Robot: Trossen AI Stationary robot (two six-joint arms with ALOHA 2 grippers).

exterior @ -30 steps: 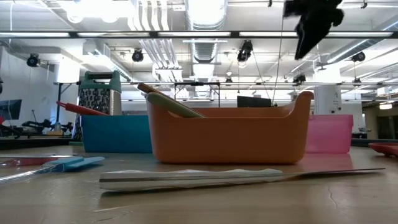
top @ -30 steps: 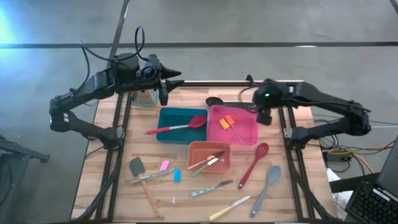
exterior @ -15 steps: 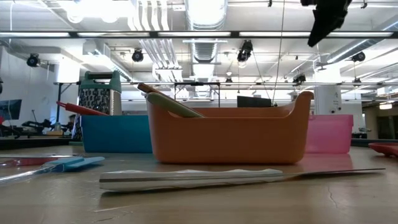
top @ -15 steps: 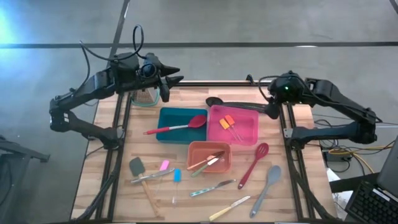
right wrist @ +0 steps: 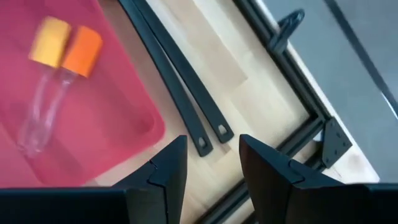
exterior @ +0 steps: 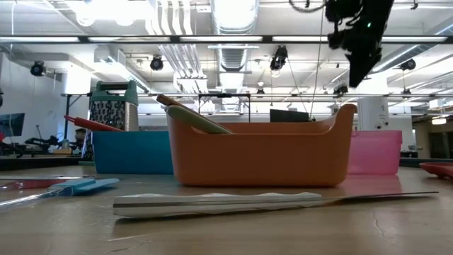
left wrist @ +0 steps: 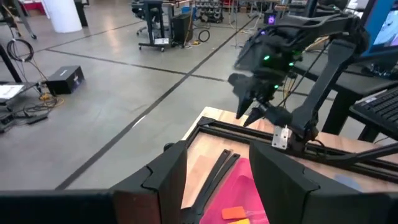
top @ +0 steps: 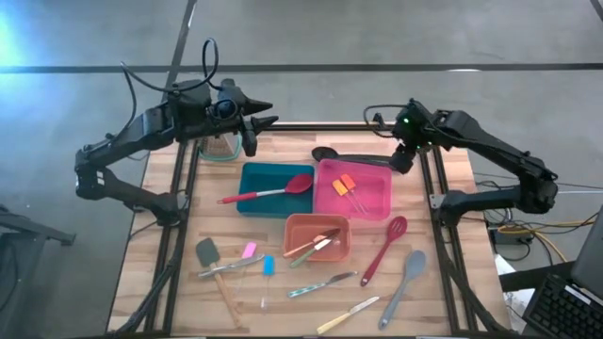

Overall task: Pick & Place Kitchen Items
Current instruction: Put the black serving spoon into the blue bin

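Two black spoons (top: 350, 155) lie side by side along the pink tray's far edge; their handles (right wrist: 186, 106) show in the right wrist view. My right gripper (top: 400, 160) (right wrist: 211, 168) hovers open above the handles' free ends, touching nothing. It hangs high in the low view (exterior: 357, 42). A red spoon (top: 268, 191) leans on the blue tray (top: 252, 205). A yellow-headed and an orange-headed spatula (right wrist: 65, 43) lie in the pink tray (top: 377, 205). My left gripper (top: 254, 127) (left wrist: 217, 180) waits open above the far left corner.
The orange tray (top: 301, 250) holds several utensils. A red spoon (top: 383, 248), a grey spoon (top: 405, 282), knives (top: 323, 282) and small spatulas (top: 250, 250) lie on the near half. The grater (exterior: 112, 106) stands under my left arm. Black rails (top: 438, 202) frame the table.
My right gripper swung up and toward the table's right edge, then came back left and down a little, turning as it went. It now stands slightly nearer the far edge than a second ago. Nothing on the table has moved.
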